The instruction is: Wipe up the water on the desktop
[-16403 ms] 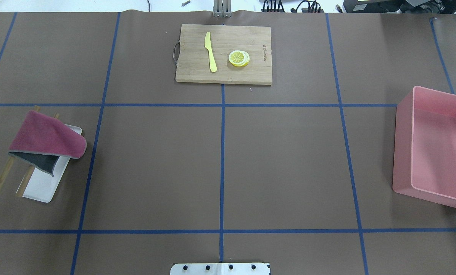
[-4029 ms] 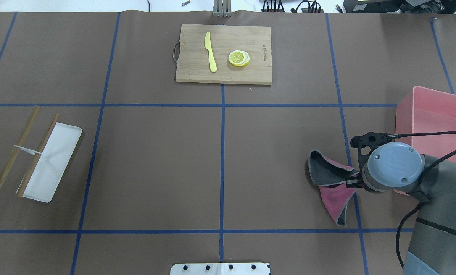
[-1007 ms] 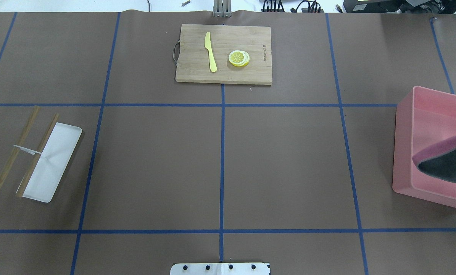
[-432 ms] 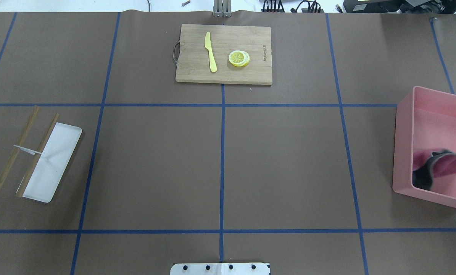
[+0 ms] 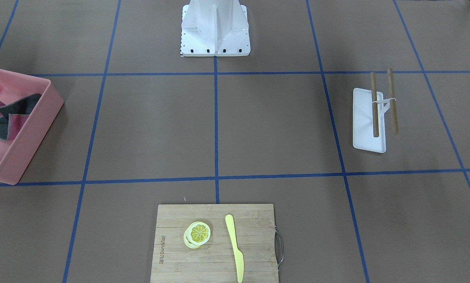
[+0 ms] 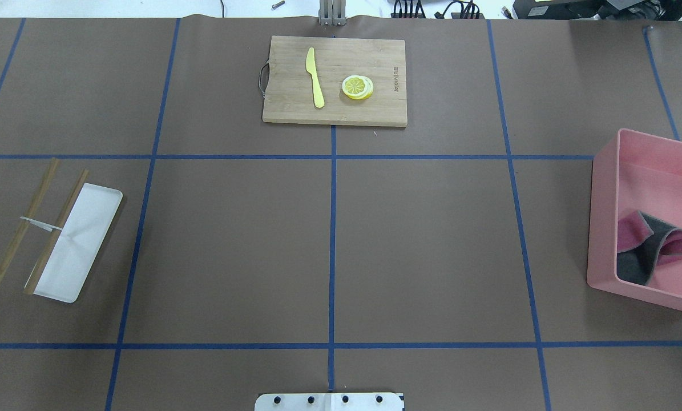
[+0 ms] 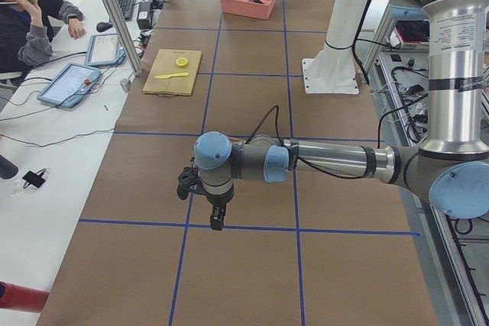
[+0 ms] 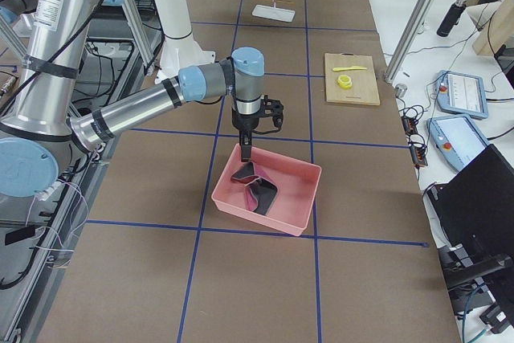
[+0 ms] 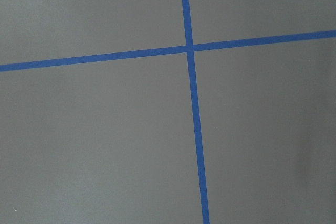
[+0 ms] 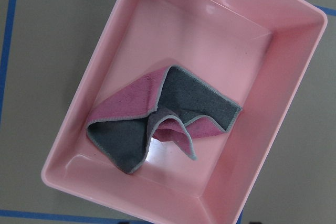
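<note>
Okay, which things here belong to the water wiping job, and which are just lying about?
Job: desktop, pink-and-grey cloth, pink bin holding it.
Lying about: cutting board, yellow knife, lemon slices, white tray, two wooden sticks.

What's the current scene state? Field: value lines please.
desktop: brown, blue tape grid; no wet patch visible
cloth: pink and grey, crumpled inside the pink bin
right gripper: above the bin, apart from the cloth; open or shut cannot be told
left gripper: over bare desktop near a tape crossing, holding nothing visible; open or shut cannot be told
cutting board: yellow knife and lemon slices on it
white tray: two wooden rods beside and over it, nothing draped on them
</note>
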Robot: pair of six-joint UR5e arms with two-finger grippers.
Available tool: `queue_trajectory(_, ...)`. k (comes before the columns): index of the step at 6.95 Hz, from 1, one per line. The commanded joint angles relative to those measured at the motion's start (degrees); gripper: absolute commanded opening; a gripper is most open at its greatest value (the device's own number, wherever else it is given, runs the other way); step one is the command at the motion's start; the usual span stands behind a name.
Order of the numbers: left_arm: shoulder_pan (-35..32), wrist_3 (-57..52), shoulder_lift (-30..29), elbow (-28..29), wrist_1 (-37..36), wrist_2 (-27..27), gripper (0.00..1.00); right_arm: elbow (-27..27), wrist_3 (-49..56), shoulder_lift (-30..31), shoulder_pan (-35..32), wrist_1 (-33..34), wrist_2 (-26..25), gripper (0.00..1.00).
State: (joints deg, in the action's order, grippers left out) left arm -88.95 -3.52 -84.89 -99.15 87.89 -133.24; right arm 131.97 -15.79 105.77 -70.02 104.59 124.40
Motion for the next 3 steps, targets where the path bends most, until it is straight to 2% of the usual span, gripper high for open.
queue_trajectory(1,-0.1,-0.1,0.2,0.0,0.0,0.0,0.98,-1.4,0.3,0.1,-3.9,0.0,0.3,1.0)
queue_trajectory(2,0.0,0.0,0.1,0.0,-0.1,0.0,0.98,-5.0,6.2,-0.5,-6.2,0.0,0.2,1.0)
queue_trajectory(3,0.0,0.0,0.1,0.1,-0.1,0.0,0.98,-9.1,17.3,-0.3,-10.5,0.0,1.2,1.0)
